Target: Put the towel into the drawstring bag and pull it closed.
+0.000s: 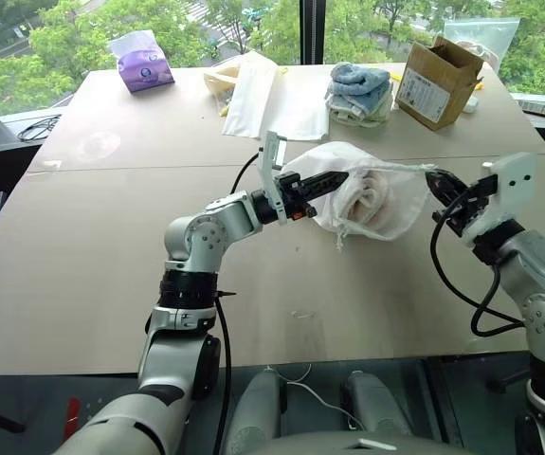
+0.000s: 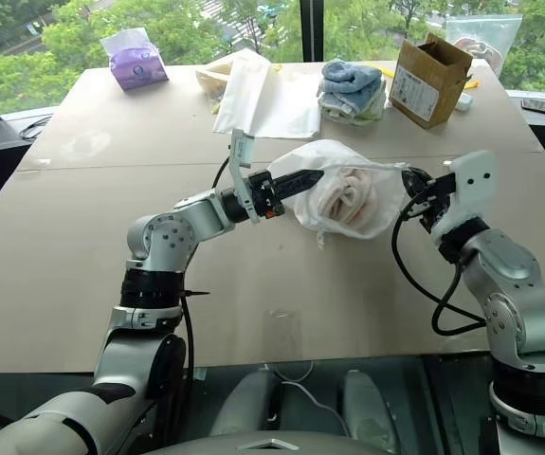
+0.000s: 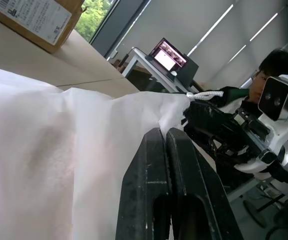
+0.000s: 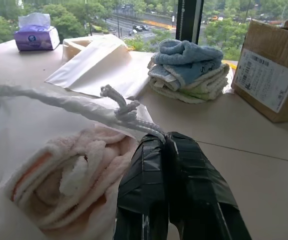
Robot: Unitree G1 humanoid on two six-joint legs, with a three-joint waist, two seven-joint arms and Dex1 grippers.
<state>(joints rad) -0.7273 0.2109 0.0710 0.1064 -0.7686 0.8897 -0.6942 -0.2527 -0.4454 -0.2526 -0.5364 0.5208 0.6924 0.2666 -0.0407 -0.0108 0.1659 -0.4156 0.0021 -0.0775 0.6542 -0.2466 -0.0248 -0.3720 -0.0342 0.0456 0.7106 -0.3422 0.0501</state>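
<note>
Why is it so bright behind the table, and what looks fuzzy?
Left eye view: daylight pours through the window, so the table has pale glare. Left wrist view: the bag close to the claw looks soft and washed out.

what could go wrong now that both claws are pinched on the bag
The right claw grips only the thin cord near its knot; a hard pull could slip it free. The bag's mouth looks open with the towel bunched just inside, so cinching might snag it. The left claw pinches just a fold of thin fabric, which might slide out and drop the bag.
</note>
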